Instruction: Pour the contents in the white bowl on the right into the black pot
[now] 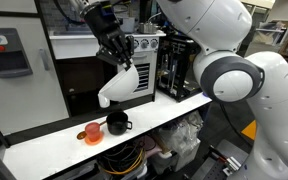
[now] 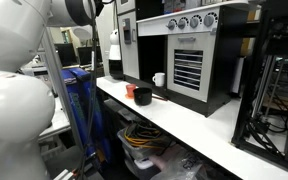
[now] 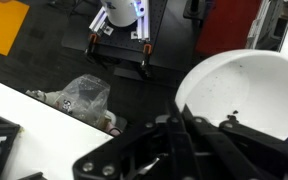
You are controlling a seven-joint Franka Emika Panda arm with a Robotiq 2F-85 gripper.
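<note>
My gripper (image 1: pixel 123 63) is shut on the rim of the white bowl (image 1: pixel 119 88) and holds it tilted in the air above the counter. The small black pot (image 1: pixel 117 123) with its short side handle stands on the white counter (image 1: pixel 184 110) just below the bowl; it also shows in an exterior view (image 2: pixel 142 96). In the wrist view the bowl (image 3: pixel 246 90) fills the right side, with the dark fingers (image 3: pixel 177 125) clamped on its edge and a few dark specks inside. I cannot tell whether anything is falling from it.
An orange cup (image 1: pixel 92 132) stands next to the pot, also seen in an exterior view (image 2: pixel 131 91). A white mug (image 2: pixel 159 79) sits by the toy oven (image 2: pixel 189 65) at the back of the counter. Boxes and cables lie under the counter (image 2: pixel 144 150).
</note>
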